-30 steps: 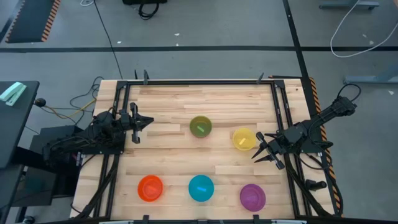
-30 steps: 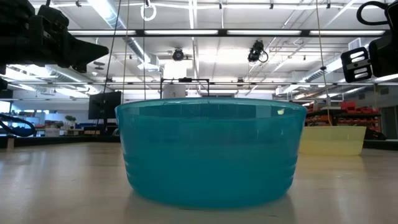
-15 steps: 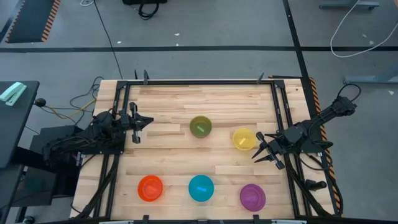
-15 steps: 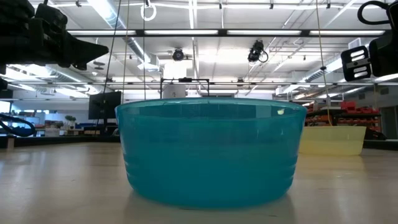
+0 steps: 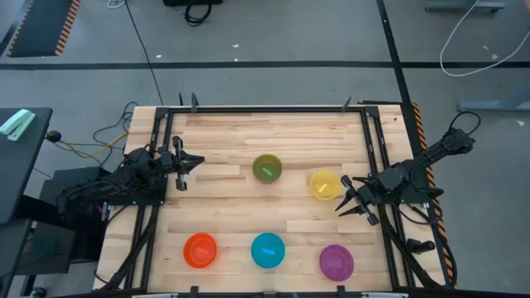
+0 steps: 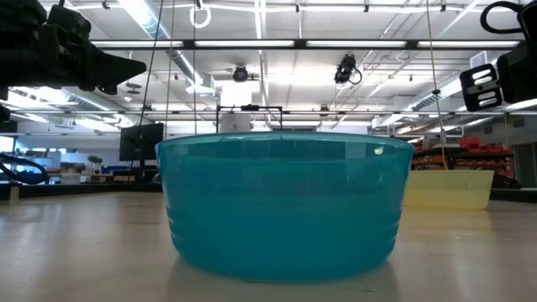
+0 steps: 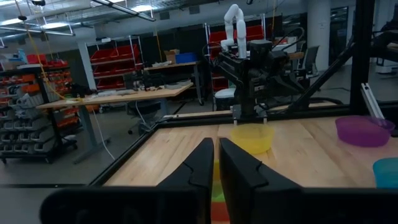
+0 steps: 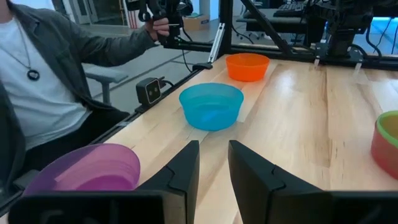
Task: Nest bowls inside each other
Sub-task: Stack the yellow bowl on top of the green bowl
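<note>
Six bowls stand upright on the wooden table, the olive green one inside a red one and the other four apart. The olive green bowl and the yellow bowl are in the middle. The orange bowl, the blue bowl and the purple bowl line the near edge. My left gripper hovers at the table's left edge, level, its fingers almost together with nothing between them. My right gripper hangs open just right of the yellow bowl, clear of it.
A dark metal frame runs around the table. In the right wrist view a person in a grey jacket sits beyond the table's near edge. Bare wood lies between the two rows of bowls and along the far side.
</note>
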Robot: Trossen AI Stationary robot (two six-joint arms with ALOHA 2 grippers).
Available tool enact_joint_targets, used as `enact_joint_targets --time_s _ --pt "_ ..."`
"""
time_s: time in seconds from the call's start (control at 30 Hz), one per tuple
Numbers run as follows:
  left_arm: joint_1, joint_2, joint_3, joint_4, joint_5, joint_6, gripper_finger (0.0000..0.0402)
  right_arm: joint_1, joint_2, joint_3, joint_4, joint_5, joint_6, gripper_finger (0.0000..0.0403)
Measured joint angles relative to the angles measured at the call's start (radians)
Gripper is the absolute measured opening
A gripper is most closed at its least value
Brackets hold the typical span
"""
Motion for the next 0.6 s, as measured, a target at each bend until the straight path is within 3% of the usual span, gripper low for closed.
enact_joint_targets --time_s 0.23,0.5,0.6 --pt "0.000 0.000 0.000 0.000 0.000 0.001 0.0030 0.000 0.000 0.000 0.050 0.065 0.035 0.0094" --pt "0.000 0.000 0.000 0.001 0.000 -0.049 0.0034 -0.002 0.000 0.037 0.061 0.548 0.133 0.0094" --pt "0.000 0.000 0.000 0.005 0.001 -0.097 0.0028 -0.025 0.000 0.091 -0.038 0.611 0.177 0.0094"
